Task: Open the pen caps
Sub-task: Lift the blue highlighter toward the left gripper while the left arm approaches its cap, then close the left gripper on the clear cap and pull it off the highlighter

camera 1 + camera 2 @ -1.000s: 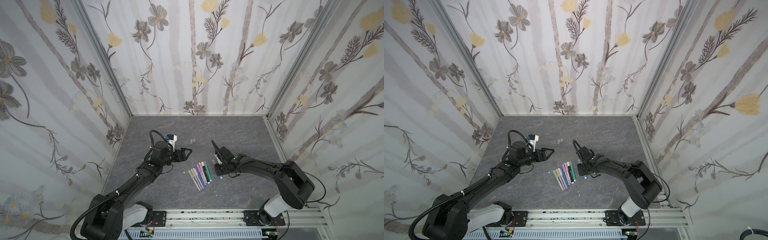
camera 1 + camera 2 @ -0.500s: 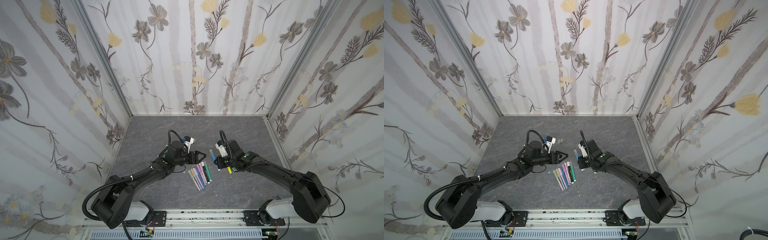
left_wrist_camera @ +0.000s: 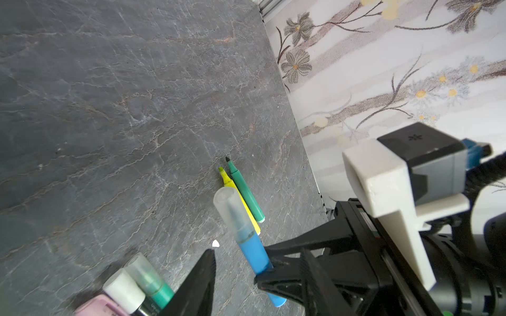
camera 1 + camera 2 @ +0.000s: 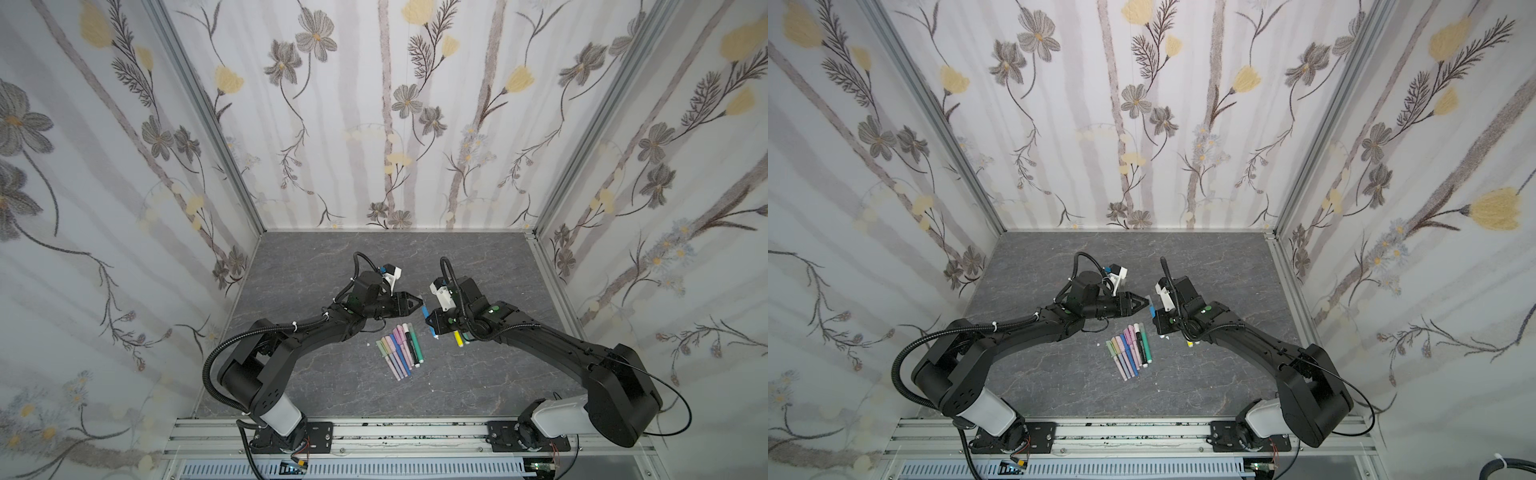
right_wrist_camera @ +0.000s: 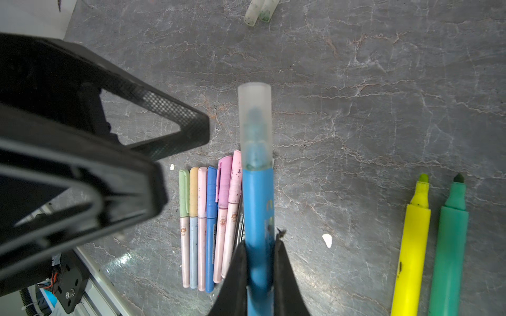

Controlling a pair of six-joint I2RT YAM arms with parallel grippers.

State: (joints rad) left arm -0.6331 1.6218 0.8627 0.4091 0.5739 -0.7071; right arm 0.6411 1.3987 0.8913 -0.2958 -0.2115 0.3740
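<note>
No text can be read anywhere. The blue pen (image 5: 257,216) has faint gold print on its barrel, illegible. The thin pastel pens (image 5: 202,232) carry small round motifs and tiny print lines, too small to read. The black pen (image 3: 142,306) shows blurred white lettering. The camera housing (image 3: 421,147) bears a small star-like mark.

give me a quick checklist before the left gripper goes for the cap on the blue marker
1. right gripper holds the blue marker: ok, jaws shut on its barrel.
2. translucent cap seated on the marker: ok.
3. cap between the left gripper fingers: not ok, they sit beside it in the right wrist view.
4. left gripper empty: ok, jaws apart with nothing in them.
5. hold firm enough for a pull: cannot tell.
6. uncapped yellow marker and green marker out of the way: ok, lying on the table off to the side.
</note>
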